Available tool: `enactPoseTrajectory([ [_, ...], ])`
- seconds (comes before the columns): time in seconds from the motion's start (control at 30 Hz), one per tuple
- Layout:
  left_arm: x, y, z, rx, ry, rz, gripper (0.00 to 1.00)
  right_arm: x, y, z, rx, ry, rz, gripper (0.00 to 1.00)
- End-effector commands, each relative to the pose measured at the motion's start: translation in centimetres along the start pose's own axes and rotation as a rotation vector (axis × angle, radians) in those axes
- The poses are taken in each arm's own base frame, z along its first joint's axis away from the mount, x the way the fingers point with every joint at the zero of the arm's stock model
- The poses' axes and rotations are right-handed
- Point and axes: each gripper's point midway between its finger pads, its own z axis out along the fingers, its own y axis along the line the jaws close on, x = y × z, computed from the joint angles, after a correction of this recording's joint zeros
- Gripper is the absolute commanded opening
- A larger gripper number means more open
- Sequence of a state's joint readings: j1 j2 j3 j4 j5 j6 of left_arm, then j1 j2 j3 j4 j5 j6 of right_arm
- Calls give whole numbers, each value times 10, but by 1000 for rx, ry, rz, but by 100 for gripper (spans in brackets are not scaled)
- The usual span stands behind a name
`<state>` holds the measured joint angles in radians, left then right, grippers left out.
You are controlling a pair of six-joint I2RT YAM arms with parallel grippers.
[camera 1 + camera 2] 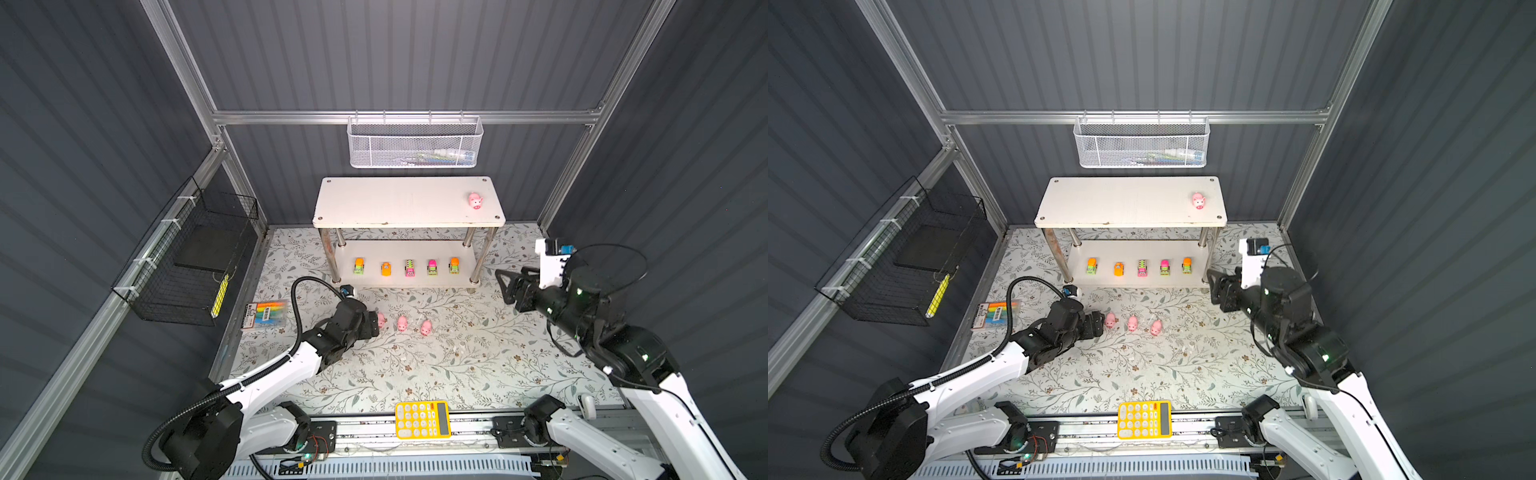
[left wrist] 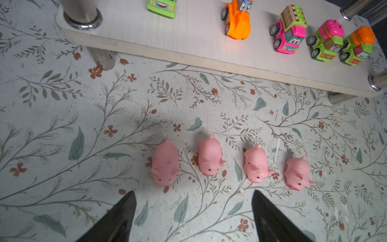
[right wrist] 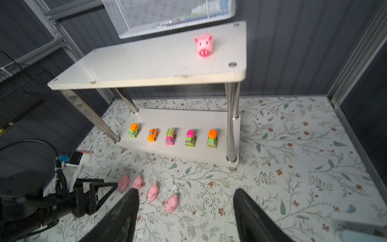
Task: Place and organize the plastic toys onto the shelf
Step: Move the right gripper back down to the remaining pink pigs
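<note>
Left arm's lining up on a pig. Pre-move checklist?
1. Left gripper open, empty: ok.
2. Four loose pigs apart from one another: ok.
3. Single pig ahead of the jaws: not ok; the end pig and its neighbour both face the gap.
4. Room on the top board: ok; only the placed pig stands there, at its right end.
5. Right gripper open, empty, clear of the loose pigs: ok.
6. Left gripper's height above the table: clear of it; by how much, cannot tell.
</note>
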<state>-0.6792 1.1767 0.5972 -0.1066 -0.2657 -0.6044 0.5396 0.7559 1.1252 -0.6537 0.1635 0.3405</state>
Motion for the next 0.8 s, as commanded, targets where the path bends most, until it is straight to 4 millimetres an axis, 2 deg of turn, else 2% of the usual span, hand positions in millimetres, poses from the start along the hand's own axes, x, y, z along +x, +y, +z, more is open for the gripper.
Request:
enactPoseTrajectory([
  [0.0, -17, -5, -3, 2, -50, -36, 87, 47, -4, 21, 43, 63, 131, 73],
  [0.17, -21, 0, -8, -23, -70, -47, 87, 122, 17, 59, 17, 199, 133, 73],
  [0.3, -23, 7, -15, -49, -88, -51, 87, 168, 29, 89, 30, 326, 126, 74],
  [0.5, -26, 15, -24, -73, -115, -62, 87, 212, 42, 130, 56, 464, 170, 76],
  [0.6, -27, 13, -24, -73, -112, -50, 87, 225, 53, 145, 42, 506, 199, 76],
  [0.77, -26, 13, -22, -74, -111, -50, 87, 241, 59, 164, 67, 565, 209, 76],
])
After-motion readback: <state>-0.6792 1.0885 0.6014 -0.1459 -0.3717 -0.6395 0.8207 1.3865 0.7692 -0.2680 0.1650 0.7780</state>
